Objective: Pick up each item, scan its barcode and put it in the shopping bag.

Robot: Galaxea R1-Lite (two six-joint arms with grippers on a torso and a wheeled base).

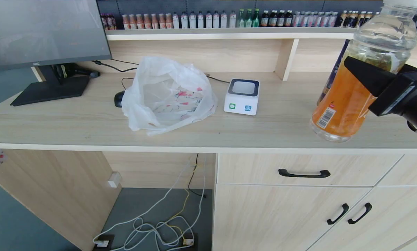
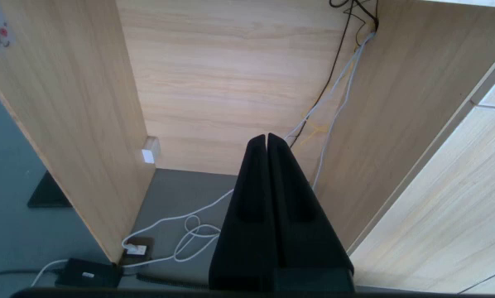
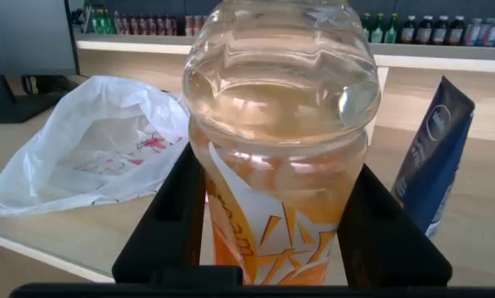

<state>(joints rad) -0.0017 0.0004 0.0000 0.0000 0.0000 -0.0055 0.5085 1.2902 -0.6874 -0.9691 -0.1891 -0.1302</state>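
Fingers (image 3: pixel 169 217) of the right arm clamp the orange drink bottle (image 1: pixel 339 101), tilted over the desk's (image 1: pixel 72 122) right end, well apart from scanner (image 1: pixel 242 96) and shopping bag (image 1: pixel 170 96). Its smooth, heavy body might slip, or knock the blue pouch (image 3: pixel 434 157) behind. Left fingers (image 2: pixel 252 207) sit pressed together below the desk.

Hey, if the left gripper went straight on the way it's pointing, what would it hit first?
Probably the wooden back panel under the counter; the left gripper, jaws together, aims at it, with cables just beside that line. Depth is unclear.
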